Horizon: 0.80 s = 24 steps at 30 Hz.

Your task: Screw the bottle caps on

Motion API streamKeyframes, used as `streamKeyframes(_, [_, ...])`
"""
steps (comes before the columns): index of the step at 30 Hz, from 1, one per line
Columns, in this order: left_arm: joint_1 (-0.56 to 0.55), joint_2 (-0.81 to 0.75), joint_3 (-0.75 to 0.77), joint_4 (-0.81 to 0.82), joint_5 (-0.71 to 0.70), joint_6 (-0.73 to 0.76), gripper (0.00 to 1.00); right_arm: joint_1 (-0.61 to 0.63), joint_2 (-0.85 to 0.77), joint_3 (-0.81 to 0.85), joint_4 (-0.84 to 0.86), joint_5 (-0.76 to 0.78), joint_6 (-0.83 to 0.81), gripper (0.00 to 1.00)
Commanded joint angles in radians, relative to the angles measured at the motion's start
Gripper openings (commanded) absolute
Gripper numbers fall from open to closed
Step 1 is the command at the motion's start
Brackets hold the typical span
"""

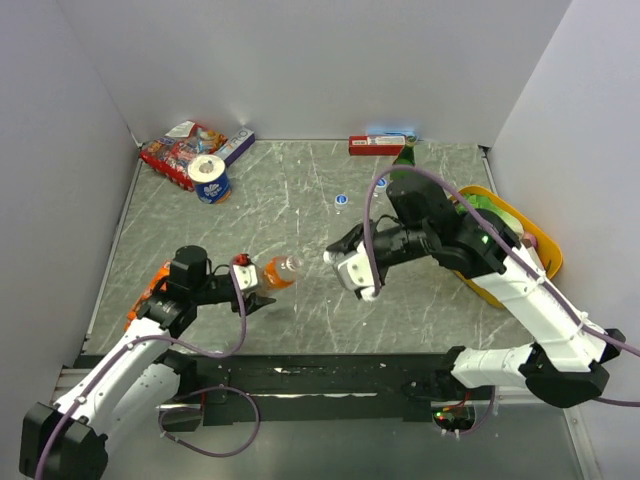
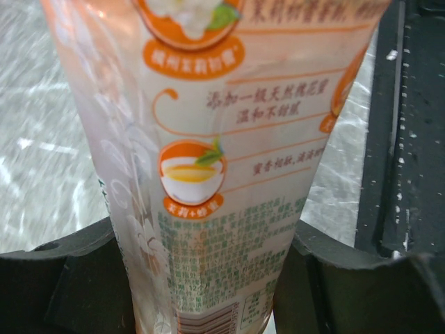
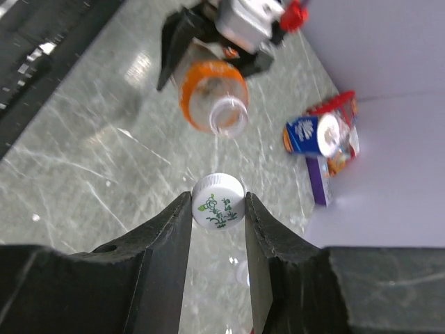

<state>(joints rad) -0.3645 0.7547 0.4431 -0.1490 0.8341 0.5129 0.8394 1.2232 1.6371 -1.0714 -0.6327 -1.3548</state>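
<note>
My left gripper is shut on the bottle, a small clear one with an orange label. It holds the bottle above the table, lying nearly level, with the open neck pointing right. In the left wrist view the label fills the frame between the fingers. My right gripper is shut on a white cap with green print, a short gap right of the bottle's open mouth. A blue cap lies on the table behind.
A blue-and-white tape roll, a snack bag and a purple box lie at the back left. A red box and a green bottle stand at the back. A yellow basket sits at the right.
</note>
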Motion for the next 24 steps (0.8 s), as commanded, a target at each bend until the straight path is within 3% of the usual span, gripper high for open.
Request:
streamKeyframes(1, [-0.079,0.002,-0.007,0.091,-0.001,0.056,0.01,0.053,0.001,-0.051,0.034,-0.024,-0.009,0.28])
streamKeyframes(10, [-0.201,-0.003,-0.006,0.135,-0.072,0.003,0.01,0.093,0.064,-0.008,0.059,-0.056,-0.047,0.28])
streamKeyframes(24, [-0.212,-0.018,0.000,0.167,-0.107,-0.050,0.01,0.113,0.087,0.015,-0.048,-0.078,-0.125,0.28])
